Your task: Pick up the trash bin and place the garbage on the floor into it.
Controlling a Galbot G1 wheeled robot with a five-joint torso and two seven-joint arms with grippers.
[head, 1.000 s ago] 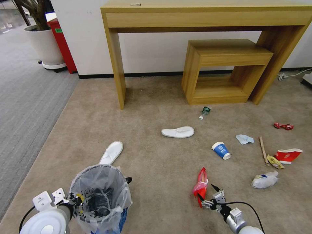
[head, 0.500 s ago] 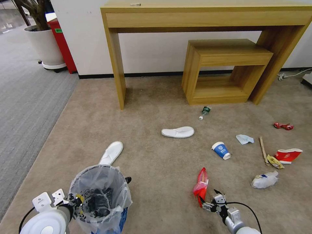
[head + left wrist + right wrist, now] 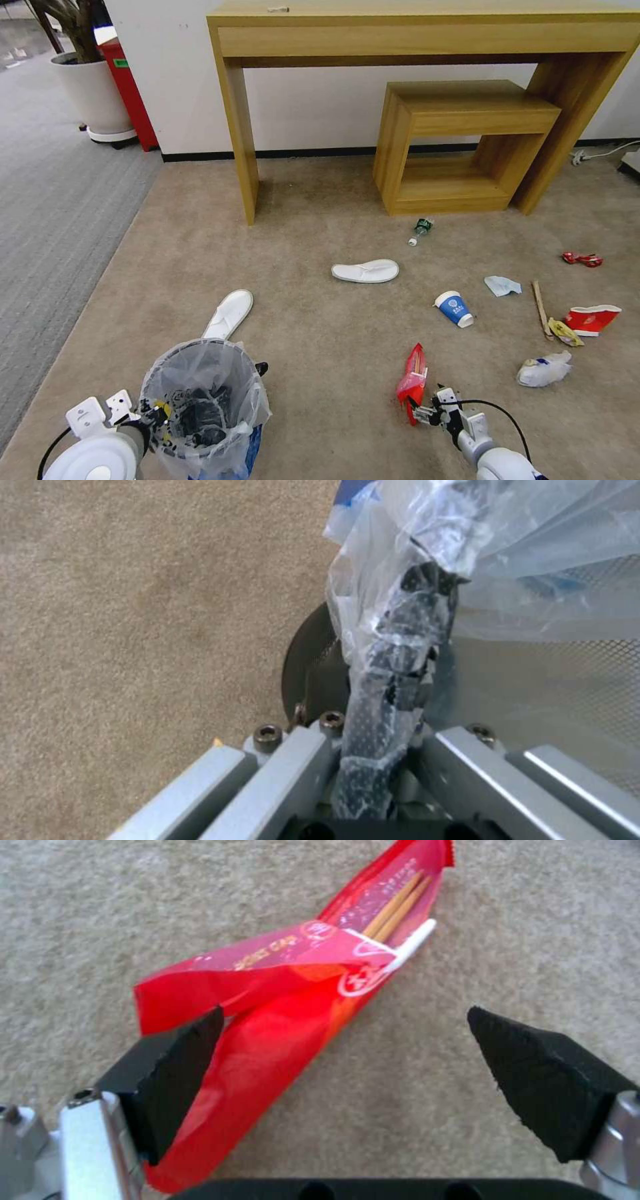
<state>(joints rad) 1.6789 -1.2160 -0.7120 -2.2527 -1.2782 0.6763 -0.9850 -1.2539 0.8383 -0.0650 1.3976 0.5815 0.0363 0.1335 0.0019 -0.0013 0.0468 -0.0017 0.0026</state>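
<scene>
While lying flat on the floor (image 3: 320,333), red wrapper (image 3: 280,1005) likely light, thin, slippery; best pinched across its crumpled middle. Right gripper (image 3: 347,1075) fingers spread wide around it, holding nothing. Left gripper (image 3: 380,760) clamped on trash bin (image 3: 200,400) rim, through the bag.

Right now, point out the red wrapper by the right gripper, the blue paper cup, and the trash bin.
red wrapper (image 3: 280,1005), right wrist view, crumpled middle.
blue paper cup (image 3: 455,309), head view, blue side wall.
trash bin (image 3: 230,357), head view, bag-lined rim.
</scene>
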